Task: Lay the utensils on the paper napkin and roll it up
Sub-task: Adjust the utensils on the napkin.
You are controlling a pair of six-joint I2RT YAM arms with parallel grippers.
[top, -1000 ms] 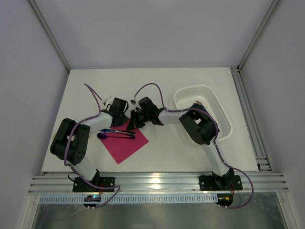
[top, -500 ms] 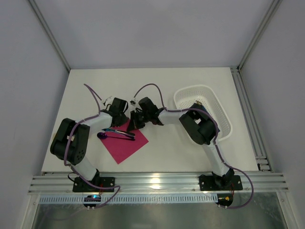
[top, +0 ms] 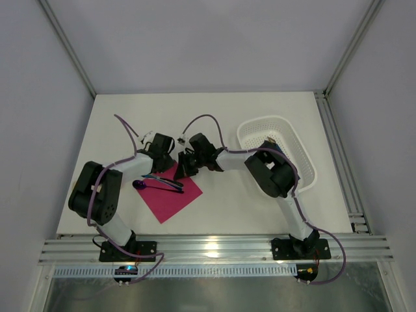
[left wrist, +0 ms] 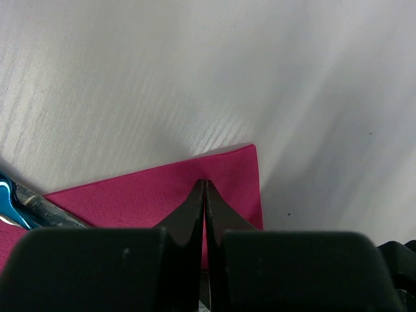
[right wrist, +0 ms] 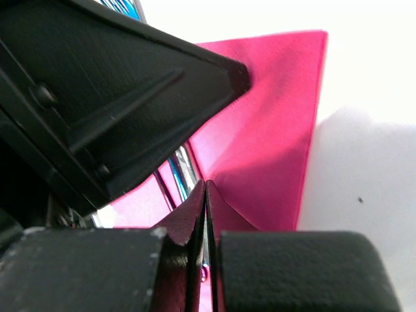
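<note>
Jaws together on both: we had the left gripper (left wrist: 205, 185) and right gripper (right wrist: 205, 185) tip-down at the paper napkin (left wrist: 143, 195) corner. Whether they pinched paper, we couldn't tell. The utensils (top: 159, 182) lay close beside the left gripper.

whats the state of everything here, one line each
paper napkin, spread out, not yet rolled
utensils, lying together across the napkin
left gripper, shut, tips at the napkin's far edge
right gripper, shut, tips on the napkin
white basket, upright
</note>
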